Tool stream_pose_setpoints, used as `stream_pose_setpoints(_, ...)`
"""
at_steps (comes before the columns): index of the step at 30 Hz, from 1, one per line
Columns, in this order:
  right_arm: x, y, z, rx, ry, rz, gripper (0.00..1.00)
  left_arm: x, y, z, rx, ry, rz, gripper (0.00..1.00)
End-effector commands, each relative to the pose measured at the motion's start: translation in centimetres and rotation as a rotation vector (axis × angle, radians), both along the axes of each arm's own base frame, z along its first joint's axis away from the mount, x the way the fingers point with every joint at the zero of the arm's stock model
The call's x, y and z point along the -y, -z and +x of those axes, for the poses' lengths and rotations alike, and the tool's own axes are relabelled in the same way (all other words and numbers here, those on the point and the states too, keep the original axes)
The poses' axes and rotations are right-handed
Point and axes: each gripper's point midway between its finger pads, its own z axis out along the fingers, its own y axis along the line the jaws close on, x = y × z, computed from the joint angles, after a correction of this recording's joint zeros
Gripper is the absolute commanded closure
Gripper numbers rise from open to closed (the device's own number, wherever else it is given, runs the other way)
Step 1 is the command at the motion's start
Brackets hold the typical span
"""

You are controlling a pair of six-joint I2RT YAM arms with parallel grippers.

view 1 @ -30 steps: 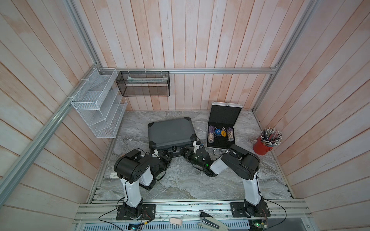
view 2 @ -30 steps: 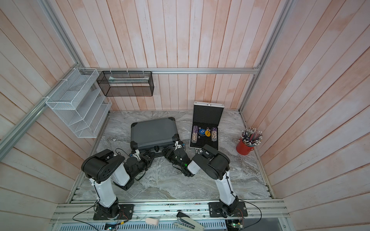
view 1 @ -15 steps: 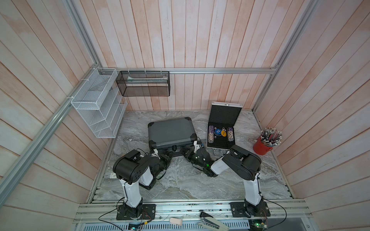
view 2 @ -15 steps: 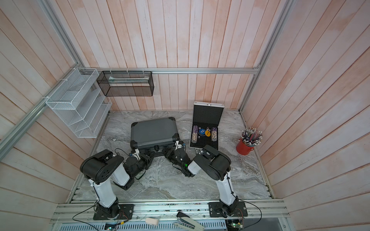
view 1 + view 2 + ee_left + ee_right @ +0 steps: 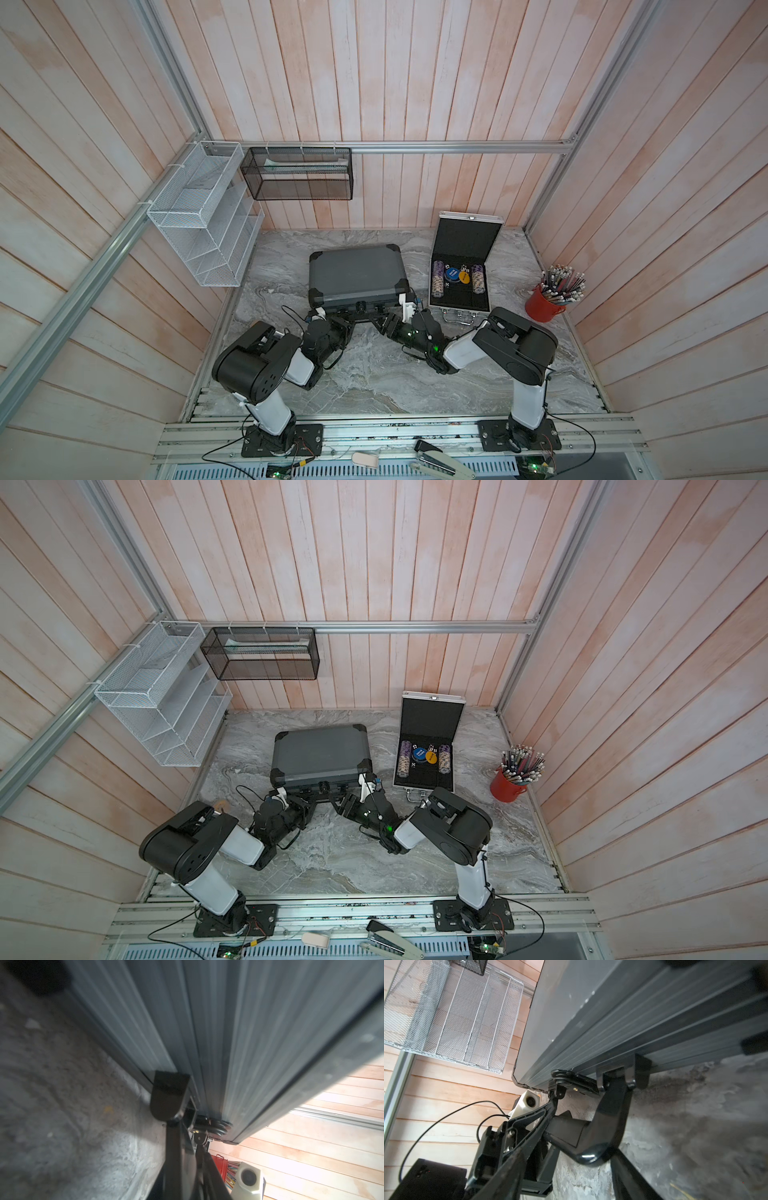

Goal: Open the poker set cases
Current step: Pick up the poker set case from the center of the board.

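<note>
Marble-patterned tabletop (image 5: 374, 382) is enclosed by pale wooden plank walls, with a white wire rack (image 5: 199, 216) and a black mesh basket (image 5: 297, 174) fixed up at the far left corner. Dark grey case (image 5: 355, 272) is seen lying flat at the middle of the table, lid down and closed in both top views, its front edge turned toward the two arms. Silver case (image 5: 467, 237) is set just beside it on the right, already open, its foam-lined lid raised toward the back wall and poker chips (image 5: 437, 279) stacked in the base. Red cup of pencils (image 5: 544, 305) is noted well apart, by the right wall. Left gripper (image 5: 557, 1093) is brought up to the grey case's front edge; in the right wrist view its fingers are seen drawn together to a narrow tip on the latch (image 5: 571, 1081). Right gripper (image 5: 384, 324) is held low at the same front edge, its jaws spread, one finger lying on each side of the black case handle (image 5: 604, 1126), which is not clamped. Contact between those fingers and the handle cannot be told.
</note>
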Motion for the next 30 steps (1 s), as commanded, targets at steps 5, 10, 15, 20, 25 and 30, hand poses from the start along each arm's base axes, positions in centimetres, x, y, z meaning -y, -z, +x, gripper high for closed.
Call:
stream_pose_setpoints(5, -0.3, -1.3, -0.9, 0.055, -0.045, 0.029, 0.01, 0.9, -7.8, 1.3, 0.275, 0.029, 0.003, 0.91)
stream_pose_setpoints(10, -0.7, -2.1, -0.8, 0.092, -0.059, 0.040, 0.02, 0.9, -9.2, 0.7, 0.289, 0.037, -0.006, 0.93)
stream_pose_setpoints(15, -1.7, -3.7, -0.5, 0.143, -0.086, 0.072, 0.02, 1.0, -9.8, -0.1, 0.284, 0.049, -0.029, 0.93)
stream_pose_setpoints(20, -2.5, -5.3, -0.7, 0.178, -0.119, 0.151, 0.02, 1.4, -10.0, -0.7, 0.279, 0.071, -0.054, 0.94)
stream_pose_setpoints(25, -2.9, -5.7, -0.6, 0.184, -0.127, 0.176, 0.02, 1.7, -10.3, -1.1, 0.280, 0.081, -0.073, 0.93)
stream_pose_setpoints(30, -3.4, -5.1, -0.3, 0.154, -0.127, 0.174, 0.02, 1.9, -11.0, -1.5, 0.290, 0.086, -0.088, 0.93)
